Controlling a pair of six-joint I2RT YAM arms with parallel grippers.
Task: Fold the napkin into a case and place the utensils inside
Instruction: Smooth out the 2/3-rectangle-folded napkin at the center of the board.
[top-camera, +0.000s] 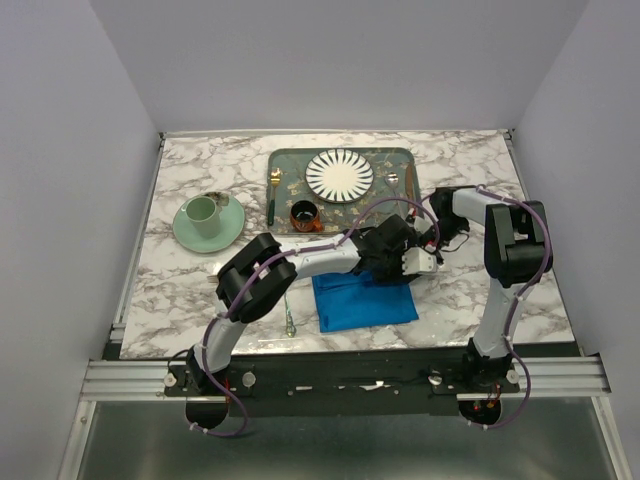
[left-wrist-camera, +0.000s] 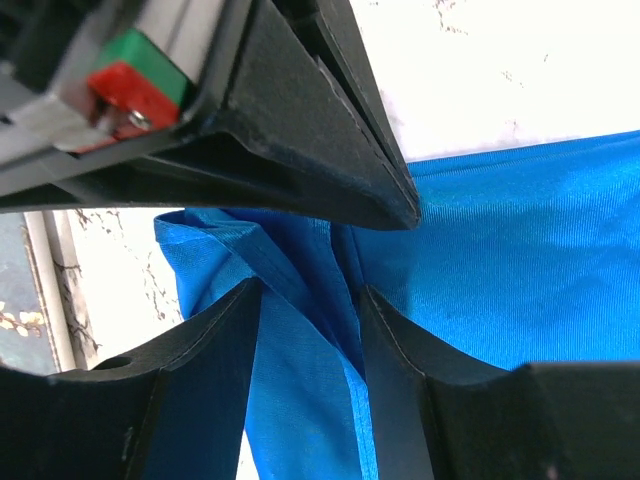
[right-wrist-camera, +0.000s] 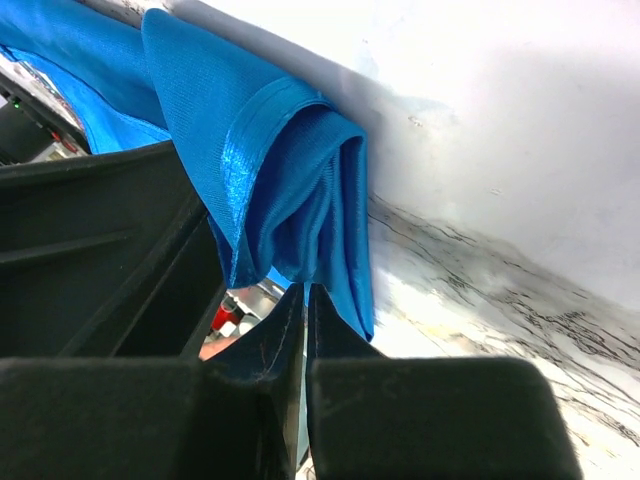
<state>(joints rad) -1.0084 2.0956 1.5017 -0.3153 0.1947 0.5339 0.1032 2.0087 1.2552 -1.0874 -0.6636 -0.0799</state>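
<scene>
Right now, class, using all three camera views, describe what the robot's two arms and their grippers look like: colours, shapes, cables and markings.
Both the left arm and the right arm have white tubular links, bulky black joint housings and looping purple cables. The left gripper and the right gripper have matte black, wedge-shaped fingers that taper to narrow tips. No markings are legible.
</scene>
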